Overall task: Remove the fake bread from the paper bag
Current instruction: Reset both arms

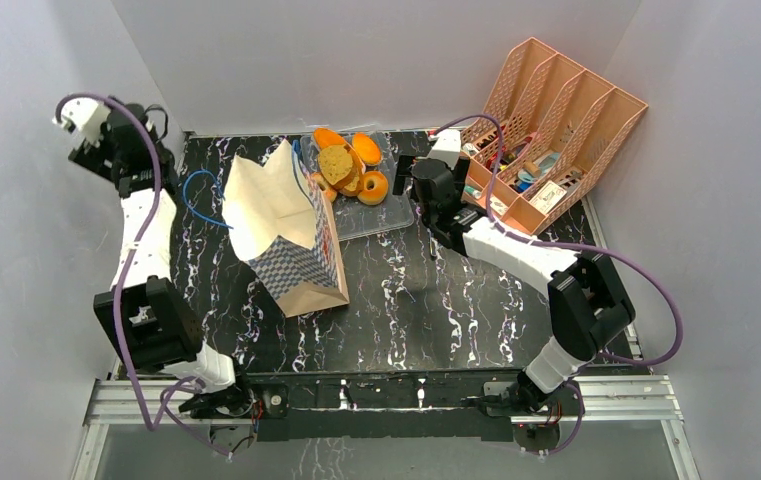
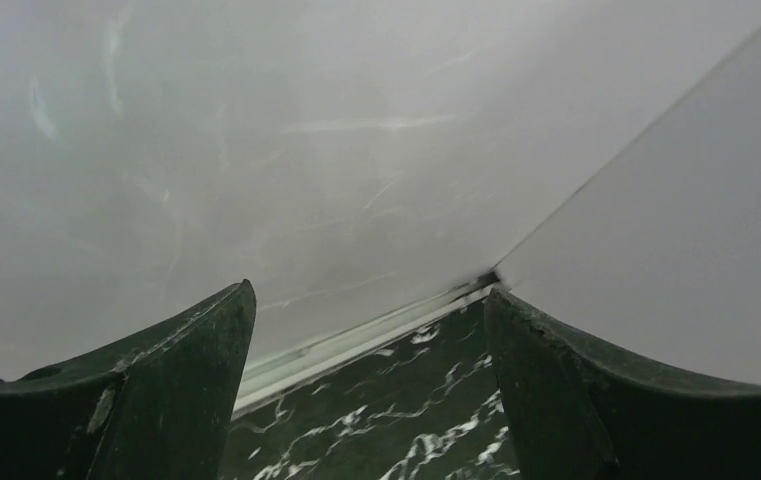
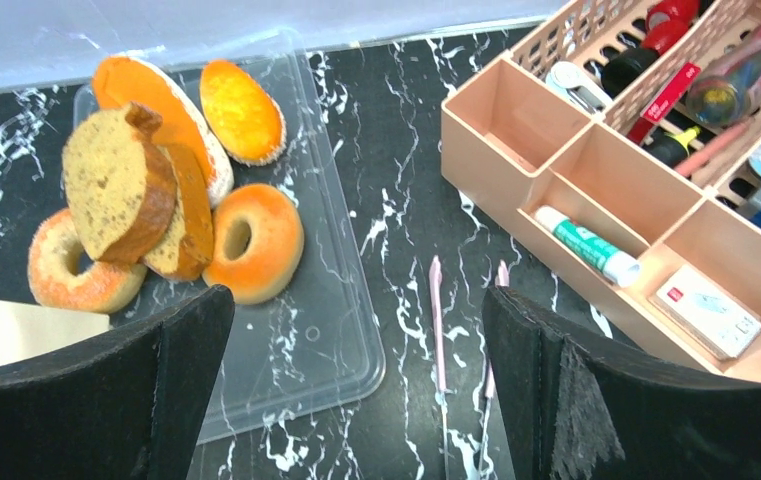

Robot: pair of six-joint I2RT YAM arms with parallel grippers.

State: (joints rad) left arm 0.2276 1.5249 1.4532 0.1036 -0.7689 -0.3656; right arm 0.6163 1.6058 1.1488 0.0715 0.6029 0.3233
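No text can be read; print on the white box (image 3: 708,312) and tube (image 3: 586,245) is too small.

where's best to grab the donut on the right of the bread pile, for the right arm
Likely its right rim, from above: the donut lies nearly flat on the tray, hole up, so one of the jaws can go in the hole and one outside. Its left edge is against a bread slice, so that side is crowded.
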